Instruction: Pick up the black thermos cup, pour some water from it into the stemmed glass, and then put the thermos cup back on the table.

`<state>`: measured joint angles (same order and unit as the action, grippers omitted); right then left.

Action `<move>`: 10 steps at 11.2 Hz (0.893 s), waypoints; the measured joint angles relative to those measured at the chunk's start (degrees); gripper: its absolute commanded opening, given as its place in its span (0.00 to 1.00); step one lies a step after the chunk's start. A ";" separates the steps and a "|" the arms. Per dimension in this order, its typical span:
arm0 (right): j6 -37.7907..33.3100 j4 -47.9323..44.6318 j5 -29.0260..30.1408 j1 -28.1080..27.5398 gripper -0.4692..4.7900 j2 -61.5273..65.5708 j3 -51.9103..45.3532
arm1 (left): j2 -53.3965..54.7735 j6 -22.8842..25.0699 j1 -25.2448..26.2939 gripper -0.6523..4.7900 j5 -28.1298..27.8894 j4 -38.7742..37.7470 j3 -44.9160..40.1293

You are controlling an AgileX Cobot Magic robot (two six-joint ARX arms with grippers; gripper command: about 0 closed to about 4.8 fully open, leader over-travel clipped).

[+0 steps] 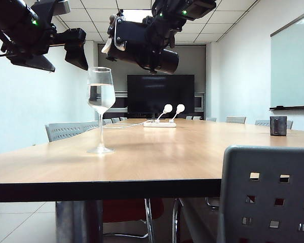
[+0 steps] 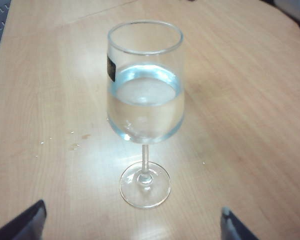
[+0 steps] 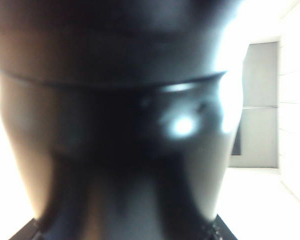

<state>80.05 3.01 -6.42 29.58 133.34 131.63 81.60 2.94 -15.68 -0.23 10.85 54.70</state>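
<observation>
The stemmed glass (image 1: 101, 109) stands upright on the table (image 1: 157, 162), about half full of water. In the left wrist view the stemmed glass (image 2: 145, 100) is just ahead of my left gripper (image 2: 130, 231), which is open and empty. In the exterior view the left gripper (image 1: 80, 48) hangs high to the left of the glass rim. My right gripper (image 1: 154, 29) holds the black thermos cup (image 1: 144, 49) tipped nearly level, above and to the right of the glass, its lid end toward the glass. The black thermos cup (image 3: 115, 125) fills the right wrist view, and the right gripper (image 3: 125, 235) is shut on it.
A white power strip (image 1: 160, 123) with two plugs and a cable lies mid-table behind the glass. A small dark square cup (image 1: 278, 125) stands at the far right. A grey chair back (image 1: 268, 197) is at the near right edge. Water drops (image 2: 75, 146) lie beside the glass foot.
</observation>
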 measured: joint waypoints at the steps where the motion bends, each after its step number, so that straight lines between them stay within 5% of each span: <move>1: 0.26 -0.28 0.02 0.00 0.52 0.00 0.00 | 0.00 0.00 0.00 1.00 0.00 -0.02 0.00; 3: 1.55 -0.09 0.11 -0.02 0.63 0.02 0.00 | 0.00 0.00 0.00 1.00 0.00 -0.55 0.00; 10: 5.57 -0.09 2.10 -0.20 0.63 0.04 0.00 | -0.02 -0.17 -0.02 1.00 0.04 -1.99 0.00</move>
<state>85.62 2.92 -4.32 29.39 133.38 131.63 81.58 2.76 -15.70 -0.19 8.86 54.70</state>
